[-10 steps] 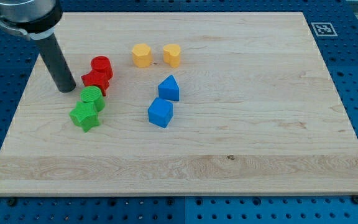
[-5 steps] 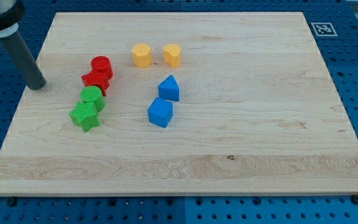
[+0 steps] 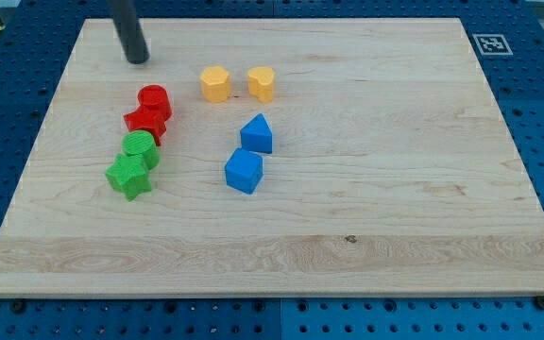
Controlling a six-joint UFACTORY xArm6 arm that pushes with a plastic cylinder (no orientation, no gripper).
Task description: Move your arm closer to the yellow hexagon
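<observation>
The yellow hexagon (image 3: 215, 84) sits on the wooden board (image 3: 395, 189) near the view's top, left of centre. A second yellow block (image 3: 262, 83) stands just to its right. My tip (image 3: 137, 59) rests on the board at the view's upper left, well to the left of the yellow hexagon and slightly above it, apart from every block. The dark rod rises out of the top of the view.
A red cylinder (image 3: 155, 99) and a red star-like block (image 3: 145, 122) touch below my tip. A green cylinder (image 3: 141, 147) and a green star (image 3: 128, 176) lie under them. Two blue blocks (image 3: 256, 134) (image 3: 244, 171) sit below the yellow ones.
My tip went from beside the red blocks out to the board's left edge, then swung up and right to the upper left, nearer the yellow hexagon. No block moved.
</observation>
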